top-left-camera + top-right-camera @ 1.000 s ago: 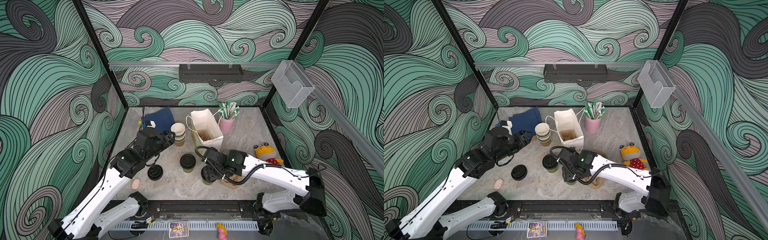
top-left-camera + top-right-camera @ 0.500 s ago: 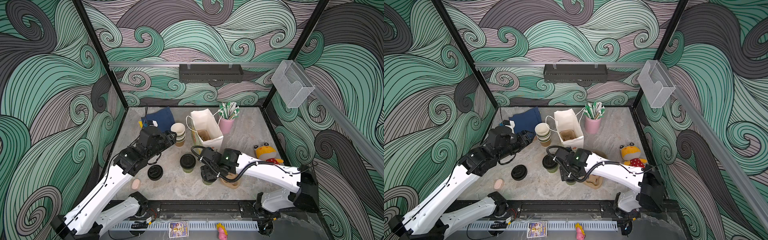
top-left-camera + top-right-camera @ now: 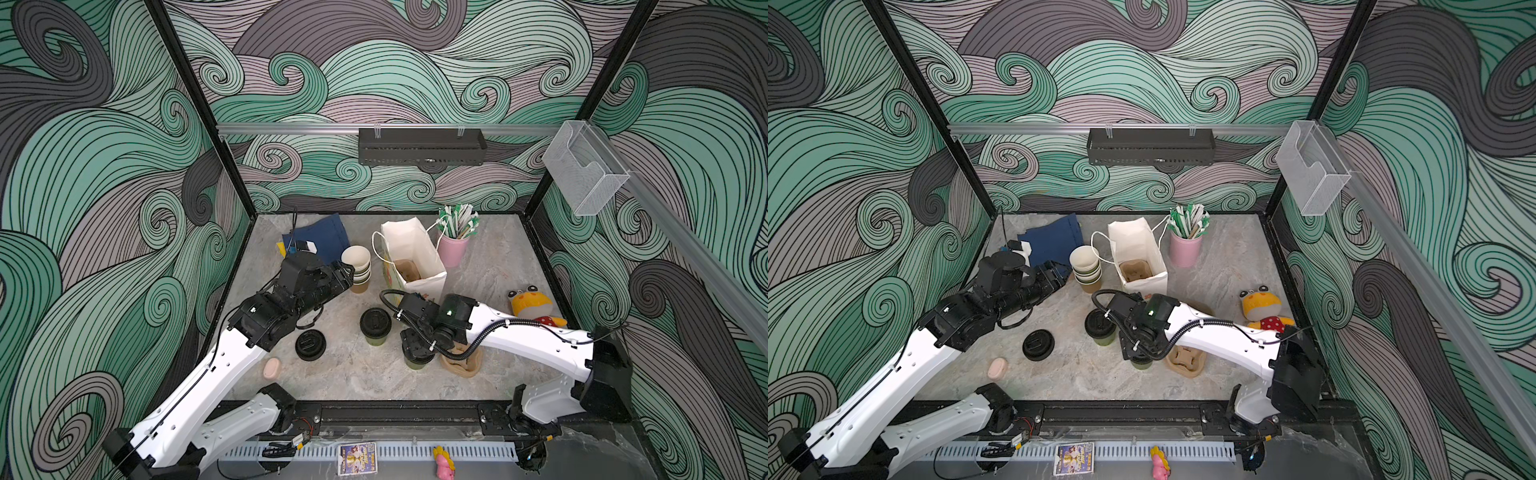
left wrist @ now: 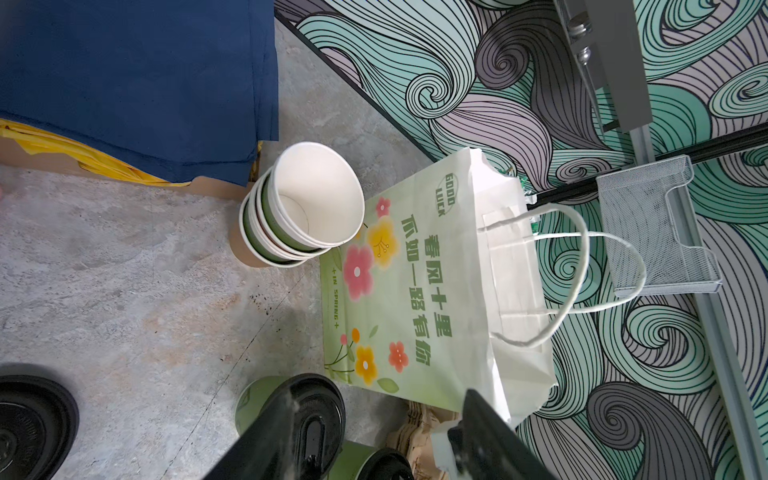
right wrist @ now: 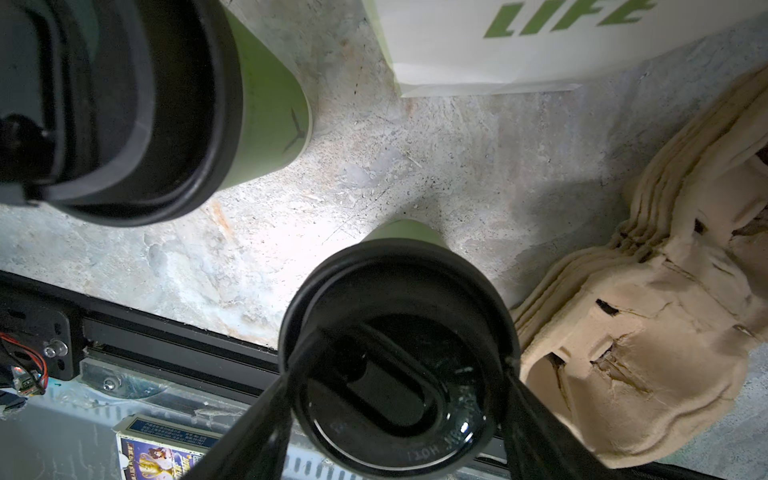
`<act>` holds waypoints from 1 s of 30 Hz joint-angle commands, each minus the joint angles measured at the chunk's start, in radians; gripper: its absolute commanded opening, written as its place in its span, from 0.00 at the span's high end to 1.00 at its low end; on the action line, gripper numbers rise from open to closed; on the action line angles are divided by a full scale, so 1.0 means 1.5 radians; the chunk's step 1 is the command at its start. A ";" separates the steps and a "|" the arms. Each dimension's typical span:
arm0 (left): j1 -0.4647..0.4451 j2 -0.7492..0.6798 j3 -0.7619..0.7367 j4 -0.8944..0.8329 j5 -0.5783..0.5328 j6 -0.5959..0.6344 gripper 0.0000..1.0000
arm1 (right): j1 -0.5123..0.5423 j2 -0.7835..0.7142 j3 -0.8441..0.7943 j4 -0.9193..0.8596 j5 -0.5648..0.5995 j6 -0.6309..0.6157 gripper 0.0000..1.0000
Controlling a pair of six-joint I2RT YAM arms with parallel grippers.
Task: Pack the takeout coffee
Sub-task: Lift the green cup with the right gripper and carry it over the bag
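The right gripper (image 5: 406, 351) hangs straight over the near cup (image 5: 395, 384), which stands upright on the table with its axis running up into the wrist. One finger sits at each side of the black lid; the jaws are wide, but I cannot tell whether they already press on it.

The lift looks like this arm's job, and the bag (image 3: 405, 241) waits open-mouthed just behind it, toward the back wall. The other cup (image 3: 375, 326) stands just beside the first, on the left arm's side, apart from both grippers.

The left gripper (image 4: 384, 392) is spread and empty, pointing across at the bag and the nested empty cups (image 3: 356, 266).

By my count:
- two lidded cups, both outside the bag
- one bag, with one carrier (image 3: 409, 270) lying in its bottom
- one pile of carriers (image 3: 461, 365) beside the right wrist
- one pile of spare lids (image 3: 310, 345)
- one pink straw cup (image 3: 453, 251)
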 commanded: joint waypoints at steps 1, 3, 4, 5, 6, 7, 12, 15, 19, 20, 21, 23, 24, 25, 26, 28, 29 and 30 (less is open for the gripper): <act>0.007 0.002 0.015 0.004 0.004 0.005 0.33 | -0.004 0.018 0.006 -0.009 -0.003 0.004 0.23; 0.007 0.001 0.017 0.003 0.004 0.007 0.34 | -0.003 0.021 0.008 -0.011 -0.003 0.004 0.24; 0.007 0.001 0.017 0.005 0.004 0.007 0.33 | -0.003 0.023 0.010 -0.013 -0.002 0.004 0.24; 0.007 0.001 0.016 0.003 0.003 0.008 0.33 | -0.004 0.025 0.010 -0.015 -0.001 0.004 0.24; 0.007 0.001 0.016 0.005 0.004 0.008 0.33 | -0.004 0.027 0.011 -0.016 -0.002 0.004 0.24; 0.007 0.001 0.017 0.005 0.004 0.008 0.33 | -0.004 0.029 0.012 -0.019 -0.001 0.004 0.24; 0.007 0.002 0.021 0.001 0.005 0.013 0.33 | -0.004 0.036 0.018 -0.029 -0.004 0.006 0.27; 0.007 0.000 0.021 -0.002 0.004 0.013 0.32 | -0.004 0.035 0.018 -0.030 -0.005 0.006 0.30; 0.007 -0.003 0.021 -0.004 0.002 0.013 0.33 | -0.002 0.023 0.022 -0.042 -0.005 0.003 0.32; 0.007 -0.004 0.021 -0.003 0.003 0.013 0.33 | -0.001 0.017 0.023 -0.047 -0.005 0.002 0.33; 0.007 -0.004 0.021 -0.002 0.006 0.016 0.33 | -0.001 0.012 0.024 -0.052 -0.005 -0.001 0.33; 0.007 -0.003 0.021 0.003 0.011 0.021 0.33 | -0.002 -0.006 0.024 -0.064 -0.005 -0.006 0.34; 0.007 -0.003 0.021 0.006 0.015 0.024 0.33 | -0.001 -0.016 0.024 -0.073 -0.007 -0.008 0.35; 0.007 -0.002 0.022 0.011 0.022 0.030 0.32 | 0.000 -0.028 0.025 -0.082 -0.009 -0.012 0.35; 0.007 0.000 0.024 0.017 0.032 0.036 0.31 | 0.000 -0.043 0.025 -0.095 -0.012 -0.018 0.36; 0.007 0.006 0.024 0.041 0.065 0.056 0.29 | -0.001 -0.078 0.026 -0.121 -0.015 -0.029 0.36; 0.008 0.012 0.025 0.055 0.087 0.066 0.28 | 0.000 -0.098 0.029 -0.137 -0.016 -0.039 0.36; 0.007 0.017 0.027 0.068 0.104 0.070 0.28 | 0.000 -0.116 0.033 -0.152 -0.015 -0.048 0.36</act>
